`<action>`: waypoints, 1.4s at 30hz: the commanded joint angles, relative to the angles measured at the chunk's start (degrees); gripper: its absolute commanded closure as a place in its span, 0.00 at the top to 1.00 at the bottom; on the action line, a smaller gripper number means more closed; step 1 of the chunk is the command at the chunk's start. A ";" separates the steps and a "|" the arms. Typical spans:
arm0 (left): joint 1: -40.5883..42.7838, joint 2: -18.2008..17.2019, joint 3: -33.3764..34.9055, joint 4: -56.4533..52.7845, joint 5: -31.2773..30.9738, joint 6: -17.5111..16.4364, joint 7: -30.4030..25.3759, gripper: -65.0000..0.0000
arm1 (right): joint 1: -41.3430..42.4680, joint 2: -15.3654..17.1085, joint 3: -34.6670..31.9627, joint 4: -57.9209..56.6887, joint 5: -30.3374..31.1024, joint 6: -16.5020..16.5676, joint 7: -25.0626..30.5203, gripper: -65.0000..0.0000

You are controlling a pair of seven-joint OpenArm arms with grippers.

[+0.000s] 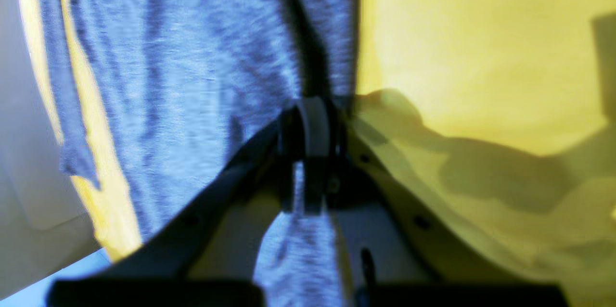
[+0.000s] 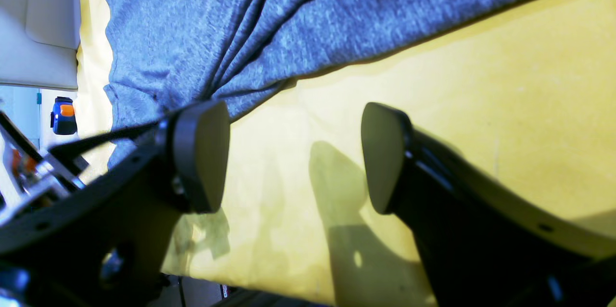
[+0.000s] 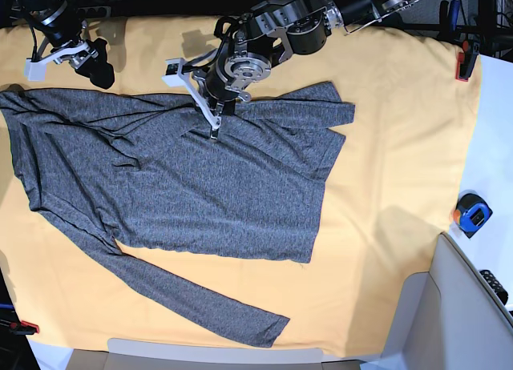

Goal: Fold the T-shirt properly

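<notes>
Clearly, in the left wrist view, the left gripper (image 1: 313, 126) has its jaws pressed together on a pinched ridge of the large heathered dark grey long-sleeved T-shirt (image 1: 192, 81), and the thin knit gathers into a dark crease running away from the pinch. Beside it lies the bare yellow-orange table cloth (image 1: 481, 47).

Seen from the right wrist, the right gripper (image 2: 293, 153) stands spread with nothing between its dark rounded pads (image 2: 202, 153); it hovers over the cloth (image 2: 481, 105) just beside a wrinkled edge of the shirt (image 2: 288, 23), not touching it as far as I can tell.

From the base view, the shirt (image 3: 192, 178) is spread across the left and middle of the cloth (image 3: 401, 146), one sleeve trailing toward the near edge. The left arm reaches down to the shirt's far edge, its gripper (image 3: 215, 122) near where a sleeve is folded across. The right gripper (image 3: 92, 62) sits at the far left corner, above the other shoulder.

Such fabric should be light, limp and prone to drag and bunch, so I would take it at seams or corners and lift gently.
</notes>
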 commanded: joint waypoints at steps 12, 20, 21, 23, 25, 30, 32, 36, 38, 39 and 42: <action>-4.39 5.93 -9.98 0.81 0.53 1.81 -0.85 0.00 | -0.62 0.14 0.10 1.00 1.46 0.21 0.57 0.65; -5.79 6.55 -12.53 -1.13 0.53 1.81 -0.94 0.10 | -0.62 0.05 0.10 1.00 1.46 0.21 0.57 0.65; -5.71 6.37 -12.53 -1.30 0.53 1.81 -0.94 0.15 | -0.62 0.05 0.10 1.00 1.46 0.21 0.57 0.65; -5.53 6.29 -13.24 -1.22 0.53 1.89 -1.03 0.27 | -0.62 0.05 0.10 1.00 1.46 0.21 0.57 0.65; -5.00 6.29 -14.47 -1.13 0.53 1.89 -1.03 0.36 | -0.62 0.05 0.10 1.00 1.46 0.21 0.57 0.65; -4.12 6.20 -18.25 -0.60 0.36 1.89 -1.03 0.39 | -0.62 0.40 0.27 1.00 1.46 0.21 0.66 0.65; -3.33 6.20 -20.53 1.42 0.18 1.89 -0.94 0.39 | -0.27 0.67 0.63 1.00 1.46 0.21 0.75 0.65; 0.80 6.46 -25.81 8.89 0.09 1.89 -0.85 0.39 | 1.49 4.09 2.30 1.26 1.64 0.21 0.93 0.66; 2.64 6.46 -27.48 12.85 0.09 1.89 -0.33 0.39 | 2.55 5.85 4.76 1.26 1.55 0.21 0.93 0.66; 3.79 6.29 -28.09 14.26 0.09 1.89 -0.24 0.39 | 3.07 6.64 6.16 1.26 1.64 0.21 0.93 0.66; 6.78 6.20 -30.56 17.25 0.36 1.89 -0.24 0.39 | 4.30 9.28 11.00 1.26 1.81 0.21 0.84 0.66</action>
